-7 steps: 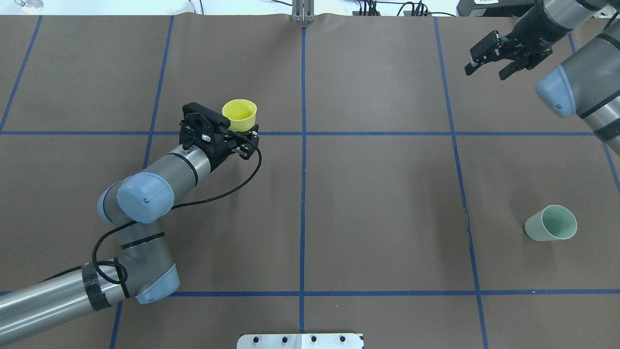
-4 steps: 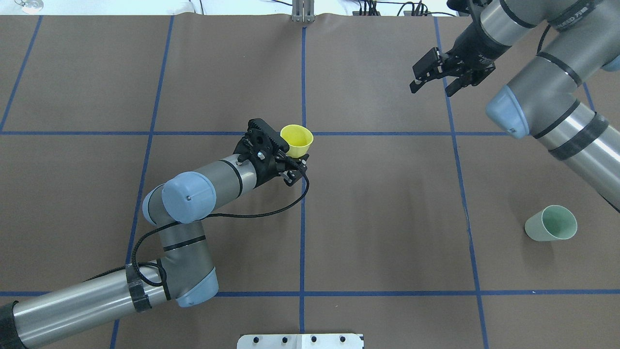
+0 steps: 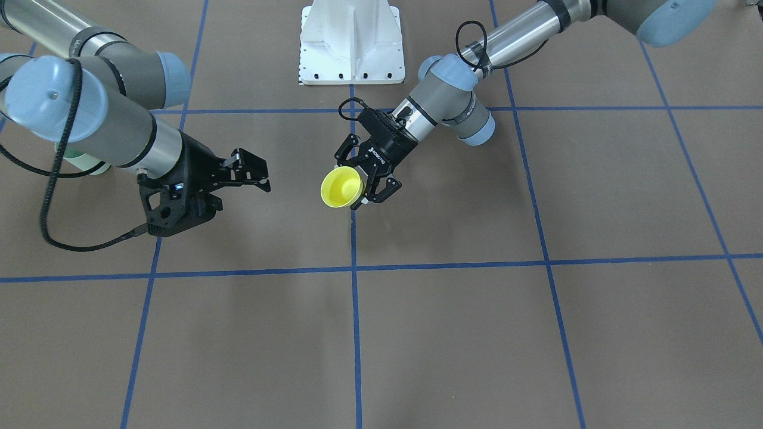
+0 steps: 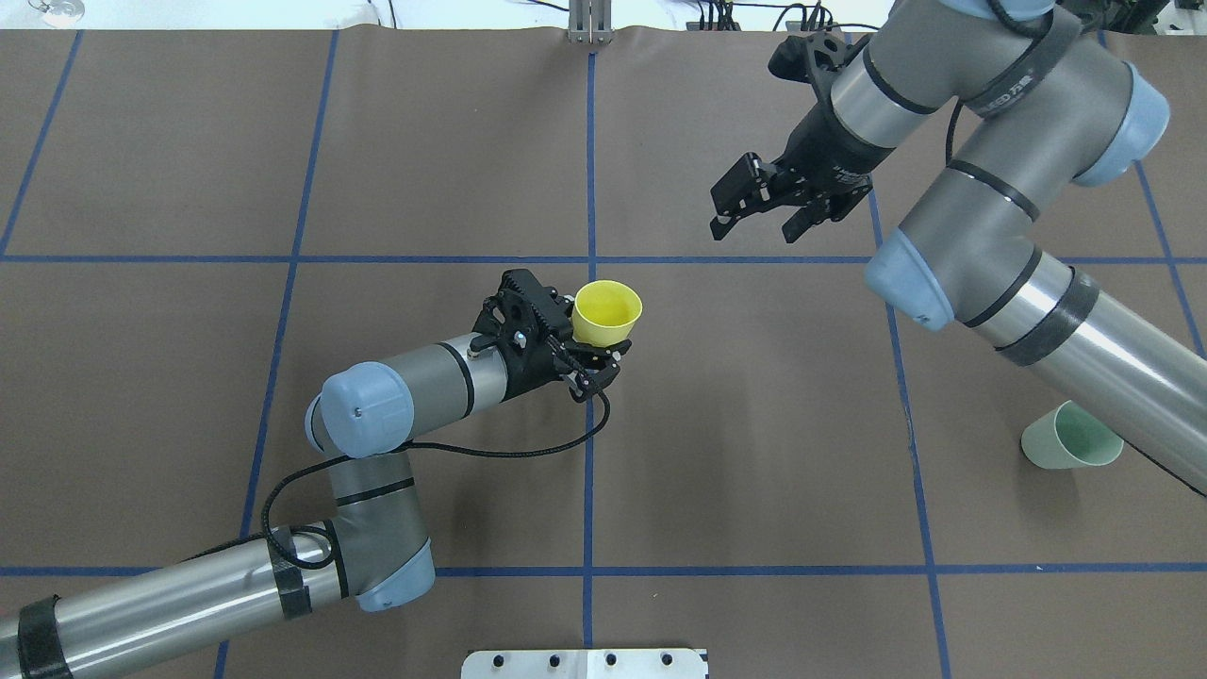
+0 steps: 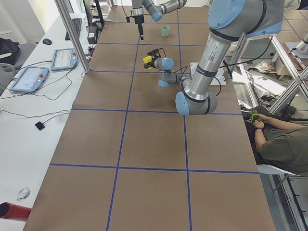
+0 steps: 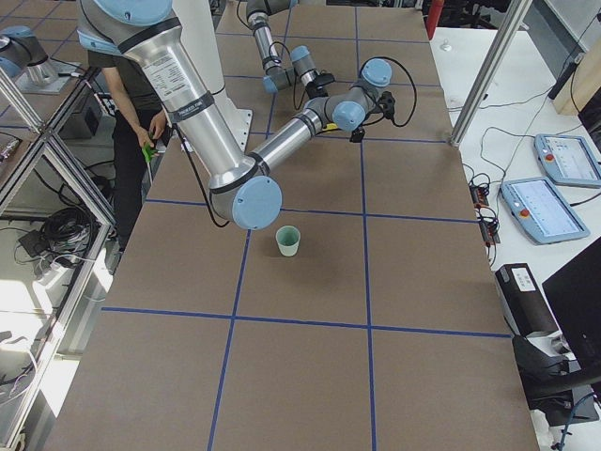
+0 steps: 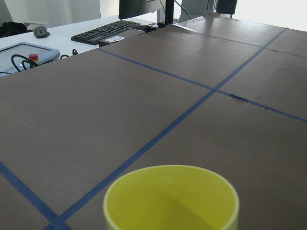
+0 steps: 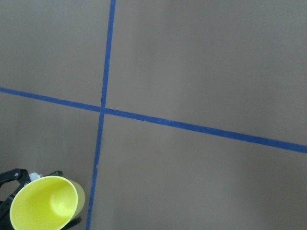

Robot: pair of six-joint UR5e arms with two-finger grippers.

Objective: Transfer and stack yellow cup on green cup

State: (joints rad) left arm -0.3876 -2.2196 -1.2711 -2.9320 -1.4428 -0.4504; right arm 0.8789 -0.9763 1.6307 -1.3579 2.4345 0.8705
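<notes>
1. My left gripper (image 4: 586, 338) is clamped on the lower wall of the small, bright yellow, tapered plastic cup (image 4: 608, 311). It holds the cup mouth-up, clear of the brown table with its blue tape grid (image 4: 754, 424), just beside the centre line.
2. My right gripper (image 4: 754, 226) hangs with its jaws spread and nothing between them, apart from the yellow cup.
3. The small, pale mint-green, tapered plastic cup (image 4: 1070, 436) stands upright on the table at my right, well apart from both grippers.

White lettering on the body of the left gripper (image 3: 353, 186) — centre of the front-facing view — reads ROBOTIQ. The right arm (image 4: 943, 75) bears white print (upper right, overhead view) — too small to read.
</notes>
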